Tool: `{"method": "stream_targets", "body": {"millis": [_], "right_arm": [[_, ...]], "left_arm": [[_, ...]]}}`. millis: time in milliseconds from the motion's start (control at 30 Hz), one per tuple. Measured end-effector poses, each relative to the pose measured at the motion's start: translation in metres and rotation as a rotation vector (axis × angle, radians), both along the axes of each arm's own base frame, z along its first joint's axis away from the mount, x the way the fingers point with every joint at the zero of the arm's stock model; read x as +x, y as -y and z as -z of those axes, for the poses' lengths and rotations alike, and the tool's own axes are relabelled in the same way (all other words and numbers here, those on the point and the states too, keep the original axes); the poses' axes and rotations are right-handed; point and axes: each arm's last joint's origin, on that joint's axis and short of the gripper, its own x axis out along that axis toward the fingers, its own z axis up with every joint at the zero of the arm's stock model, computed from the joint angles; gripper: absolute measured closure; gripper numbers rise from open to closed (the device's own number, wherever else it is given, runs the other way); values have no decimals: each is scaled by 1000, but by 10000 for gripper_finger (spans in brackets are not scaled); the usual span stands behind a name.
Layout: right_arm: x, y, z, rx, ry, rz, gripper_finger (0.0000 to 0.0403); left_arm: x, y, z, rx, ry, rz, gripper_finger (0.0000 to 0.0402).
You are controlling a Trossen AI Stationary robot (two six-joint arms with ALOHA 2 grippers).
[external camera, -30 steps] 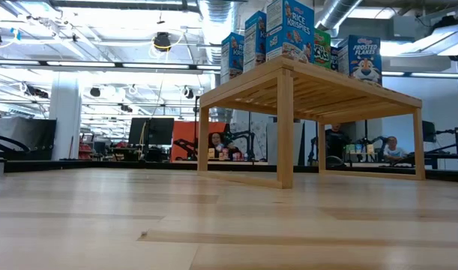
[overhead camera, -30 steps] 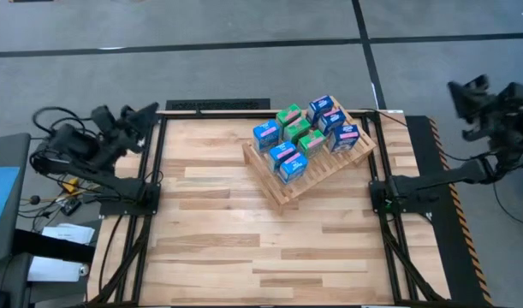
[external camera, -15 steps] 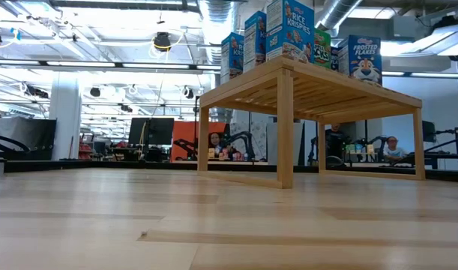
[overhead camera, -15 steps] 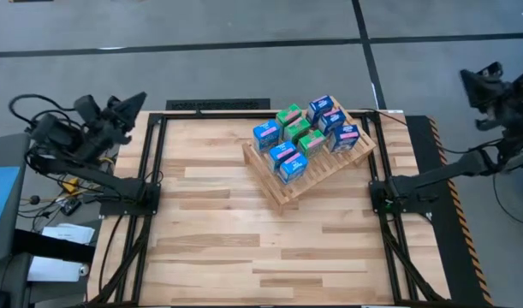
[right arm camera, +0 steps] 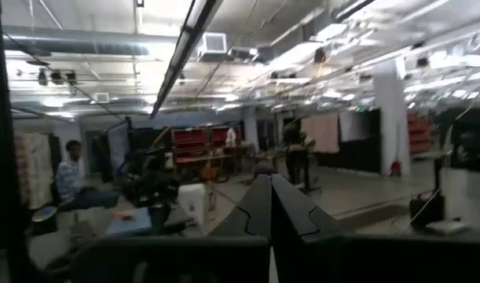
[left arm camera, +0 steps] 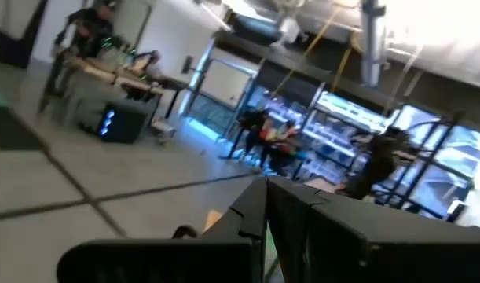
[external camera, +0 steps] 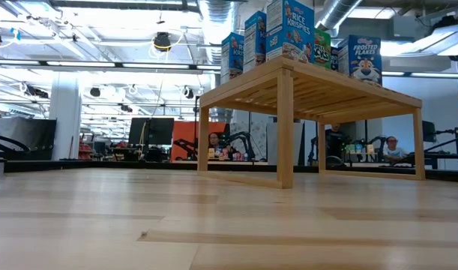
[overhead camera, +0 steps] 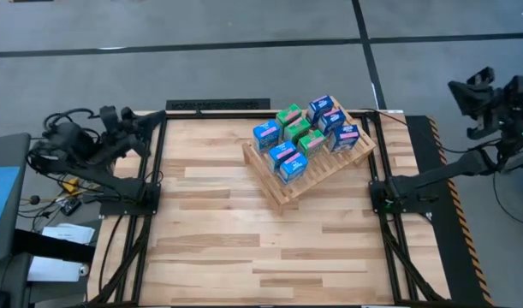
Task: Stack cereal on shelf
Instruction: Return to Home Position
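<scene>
- Left gripper (overhead camera: pixel 144 126): still moving by the table's left edge, over the frame and well apart from the shelf. Its wrist view shows the two dark fingers pressed together with no gap. It holds nothing and touches nothing.
- Right gripper (overhead camera: pixel 465 91): carried out beyond the table's right edge, also well apart from the shelf. Its wrist view likewise shows the fingers closed tip to tip, empty, and facing the room, not the work.
- Cereal (overhead camera: pixel 300 137): nine boxes counted from above, all standing on the shelf in one close block. The green ones run through the middle, with blue on both sides. The low view confirms the boxes are upright on top.
- Shelf (overhead camera: pixel 329 168): sits right of centre on the table (overhead camera: pixel 244 248), turned at an angle to the table's edges, with bare slats along its near side.
- No box is seen lying on the table planks in either view.
- Assessment: stacking appears complete. The only item outstanding is settling both arms at rest, and both look close to that.
</scene>
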Motion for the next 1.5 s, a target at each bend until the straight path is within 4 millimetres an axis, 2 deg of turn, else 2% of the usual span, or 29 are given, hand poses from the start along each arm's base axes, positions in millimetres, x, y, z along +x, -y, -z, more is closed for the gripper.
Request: {"method": "stream_targets", "body": {"millis": [133,267,400,567,733,767,833,900,933,967,1067,1167,1333,1500], "right_arm": [[-2,-3,5,-23,-49,43,388],[9,-9,19,-34,-177,32,388],[17,-15,32,-69,-210,-14,389],[-5,-17,54,-17,-133,22,388],[-19,-23,97,40,13,15,388],[-18,-25,105,42,28,30,388],[-10,-27,107,60,19,61,388],[-5,-29,113,65,-67,83,388],[1,-29,110,56,-65,95,388],[6,-30,108,50,-66,85,388],[22,-31,125,86,-139,64,388],[26,-32,133,138,-84,9,388],[47,-32,146,205,-102,-63,387],[65,-30,158,190,-127,-81,387]], "left_arm": [[1,0,16,-36,-25,-15,401],[9,1,42,-28,-107,-25,401],[-1,-2,59,-81,-53,-62,401],[-17,-6,81,-124,-1,-55,401],[-20,-6,104,-105,-12,-24,401],[-20,-6,109,-104,-17,-28,401],[-22,-7,119,-113,-27,-53,401],[-21,-7,128,-139,-20,-67,401],[-20,-7,133,-145,-23,-69,401],[-19,-7,140,-149,-35,-69,401],[-11,-5,157,-187,-32,-78,401],[-3,-3,176,-223,-47,-65,401],[7,3,204,-295,-49,-27,401],[11,9,213,-318,-35,-18,401]]}}
